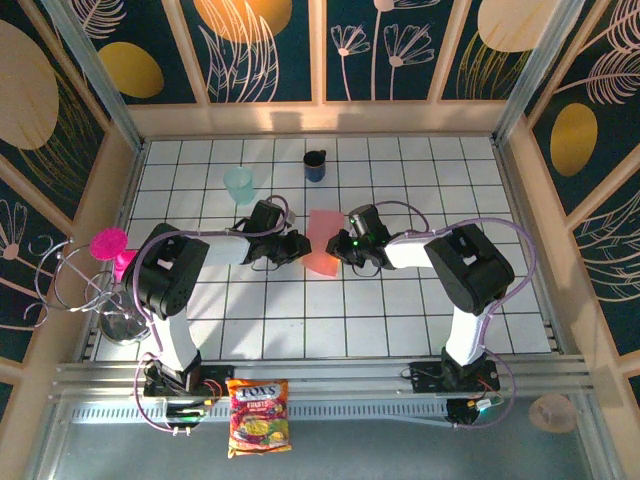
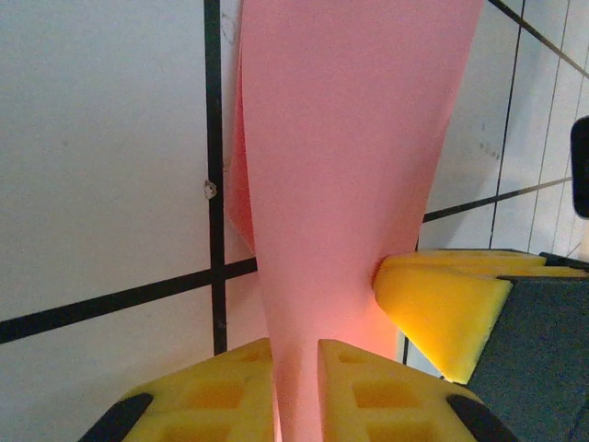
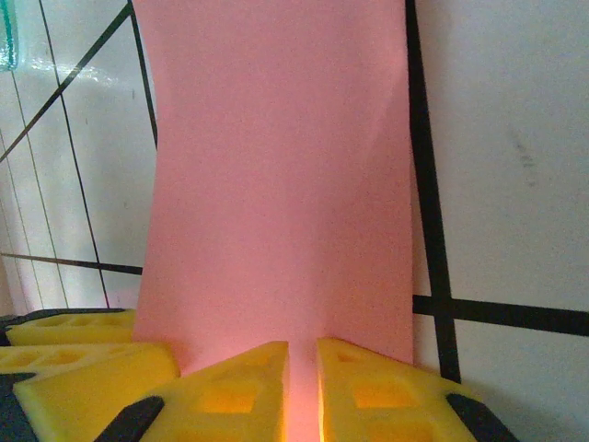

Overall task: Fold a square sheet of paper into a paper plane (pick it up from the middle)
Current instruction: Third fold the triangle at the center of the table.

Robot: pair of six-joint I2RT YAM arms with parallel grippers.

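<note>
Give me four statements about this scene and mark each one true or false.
1. The left gripper and the right gripper both pinch the pink paper. True.
2. The pink paper lies untouched, apart from both grippers. False: it is held between them.
3. The dark mug stands farther back than the pink paper. True.
4. The snack bag sits right beside the teal cup. False: it lies at the near edge, well away from the cup.

L hand (image 1: 298,250) | R hand (image 1: 337,250) | pink sheet (image 1: 320,232) btwn both, mid-table; teal cup (image 1: 240,184), dark mug (image 1: 315,165) beyond
</note>
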